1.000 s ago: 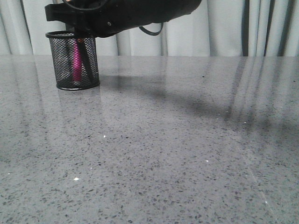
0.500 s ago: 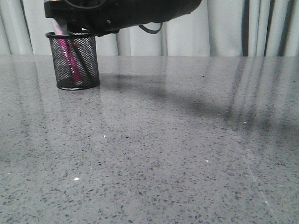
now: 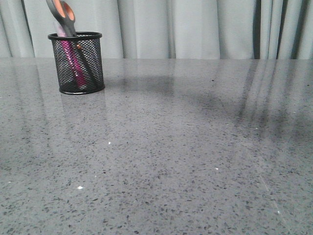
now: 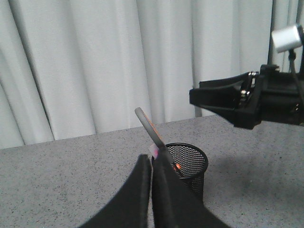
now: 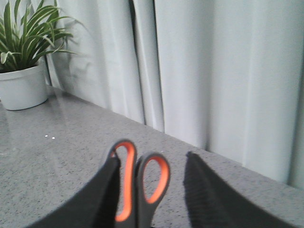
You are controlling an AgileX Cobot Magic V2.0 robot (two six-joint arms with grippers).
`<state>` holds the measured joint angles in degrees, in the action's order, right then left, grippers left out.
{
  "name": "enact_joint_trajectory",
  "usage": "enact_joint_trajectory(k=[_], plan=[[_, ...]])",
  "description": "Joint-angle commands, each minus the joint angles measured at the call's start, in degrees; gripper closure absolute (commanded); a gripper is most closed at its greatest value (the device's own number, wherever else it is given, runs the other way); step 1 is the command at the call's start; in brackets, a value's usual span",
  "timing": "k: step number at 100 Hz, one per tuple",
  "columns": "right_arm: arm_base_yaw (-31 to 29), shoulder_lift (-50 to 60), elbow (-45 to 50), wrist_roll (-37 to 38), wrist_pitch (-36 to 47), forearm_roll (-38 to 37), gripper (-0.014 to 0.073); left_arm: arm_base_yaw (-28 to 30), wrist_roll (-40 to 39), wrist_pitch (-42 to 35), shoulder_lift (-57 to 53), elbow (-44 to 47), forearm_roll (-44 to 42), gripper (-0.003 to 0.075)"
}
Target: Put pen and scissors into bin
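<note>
Grey speckled worktop (image 3: pixel 186 161) fills the front view; the bin (image 3: pixel 77 62) stands at upper left. Inside it, the scissors (image 3: pixel 64 17) lean up-left, loops cropped by the frame's top; the pen (image 3: pixel 69 58) shows dimly through mesh. Left hand (image 4: pixel 151 164) is closed, empty; right hand (image 5: pixel 152 166) is spread, clear of the scissors loops.
</note>
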<state>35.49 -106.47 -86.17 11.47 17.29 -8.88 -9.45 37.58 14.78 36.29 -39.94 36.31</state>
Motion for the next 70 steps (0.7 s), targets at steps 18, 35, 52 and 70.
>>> enact_joint_trajectory(k=[18,35,52,70], plan=[[-4.9,13.1,-1.5,-0.7,-16.4,-1.1,0.0658,0.2,-0.6,-3.3,-0.1,-1.6,0.6,0.0742],[-8.3,19.6,-1.5,-0.7,-25.2,-6.6,0.0658,0.2,-0.6,-4.2,-0.1,-1.6,0.8,0.0742],[-9.3,28.3,4.8,-0.7,-24.1,-8.3,0.0658,0.2,-0.6,-7.6,-0.1,-0.9,1.7,0.0742],[-9.4,41.4,20.9,-0.7,-15.4,-11.5,0.0658,0.2,-0.6,-9.2,-0.5,1.6,2.3,0.0742]])
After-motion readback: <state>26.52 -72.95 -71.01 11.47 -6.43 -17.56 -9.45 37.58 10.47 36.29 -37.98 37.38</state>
